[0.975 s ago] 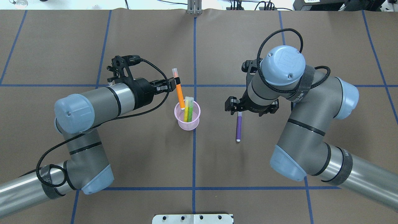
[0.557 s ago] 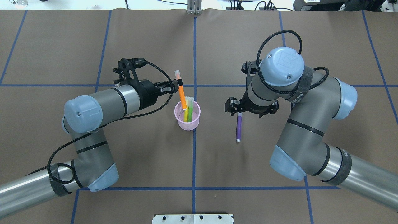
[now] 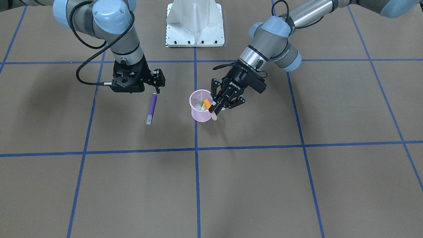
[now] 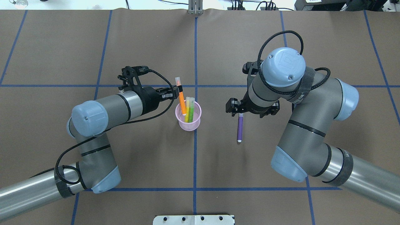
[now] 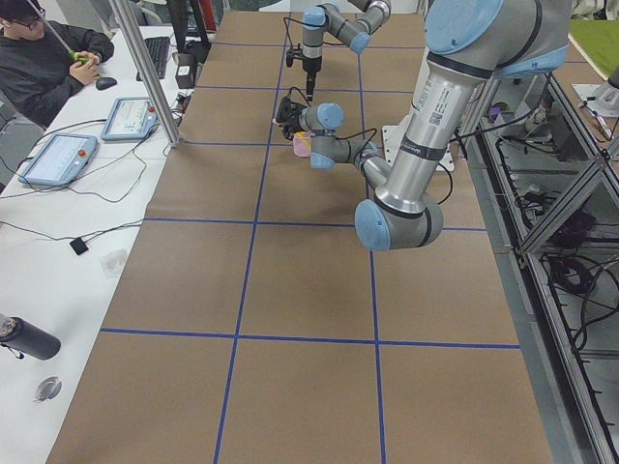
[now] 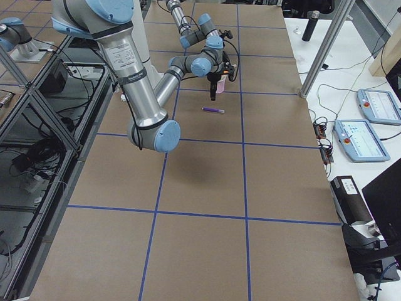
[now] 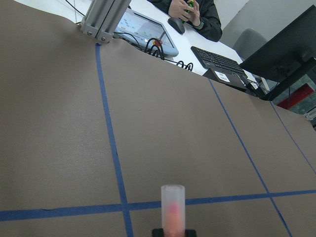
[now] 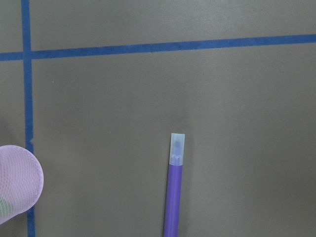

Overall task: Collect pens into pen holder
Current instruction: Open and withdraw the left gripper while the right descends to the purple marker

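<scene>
- Pens: the green pen (image 4: 191,108) and yellow pen (image 4: 187,117) stand in the pink pen holder (image 4: 188,125). The purple pen (image 4: 240,128) lies on the surface (image 4: 150,140) at the holder's 3 o'clock.
- Our left end effector (image 3: 215,106), lettered ROBOTIQ, pinches the orange pen (image 4: 182,100), whose lower end is inside the holder.
- The right end effector (image 3: 158,88) is spread.

My left gripper (image 4: 179,91) is clamped on the orange pen (image 4: 182,103), pads pinching its upper part. Wrist slants down to the pincer, forearm at an angle to it, elbow folded back toward base. My right gripper (image 3: 157,86) points straight down, wrist vertical above it, elbow bent behind. Its jaws are apart.
</scene>
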Controlling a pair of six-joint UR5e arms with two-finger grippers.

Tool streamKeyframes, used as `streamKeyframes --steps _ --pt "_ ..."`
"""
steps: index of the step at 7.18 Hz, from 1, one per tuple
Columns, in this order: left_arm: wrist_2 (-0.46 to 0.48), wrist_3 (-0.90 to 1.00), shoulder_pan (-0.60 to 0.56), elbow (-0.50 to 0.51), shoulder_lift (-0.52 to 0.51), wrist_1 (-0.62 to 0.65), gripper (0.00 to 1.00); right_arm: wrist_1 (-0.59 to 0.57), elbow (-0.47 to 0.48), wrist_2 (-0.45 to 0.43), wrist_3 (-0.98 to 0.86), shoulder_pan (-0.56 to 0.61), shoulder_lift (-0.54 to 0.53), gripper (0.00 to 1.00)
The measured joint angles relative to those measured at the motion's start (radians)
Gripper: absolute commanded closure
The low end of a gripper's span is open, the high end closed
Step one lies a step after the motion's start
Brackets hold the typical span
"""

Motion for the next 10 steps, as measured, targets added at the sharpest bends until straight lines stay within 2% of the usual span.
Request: streamKeyframes --steps 1,2,5,6,7,10 --pt "0.001 0.0 0.014 0.001 0.0 0.0 0.31 0.001 0.0 0.0 0.0 0.001 0.001 0.0" --pt "0.002 0.0 0.021 -0.002 -0.002 0.0 0.01 0.001 0.0 -0.001 0.0 0.002 0.001 0.0" --pt "-0.031 0.0 0.016 -0.059 -0.019 0.018 0.01 0.001 -0.001 -0.002 0.001 0.006 0.003 0.0" --pt "-0.066 -0.002 -0.005 -0.092 -0.021 0.053 0.01 0.0 -0.004 -0.003 0.006 0.005 0.004 0.0" --pt "-0.14 -0.005 -0.058 -0.126 -0.025 0.143 0.01 0.001 -0.013 -0.002 0.022 0.004 0.006 0.0" --pt "-0.593 0.015 -0.34 -0.178 -0.095 0.63 0.01 0.005 -0.051 -0.004 0.056 -0.021 0.008 0.01"
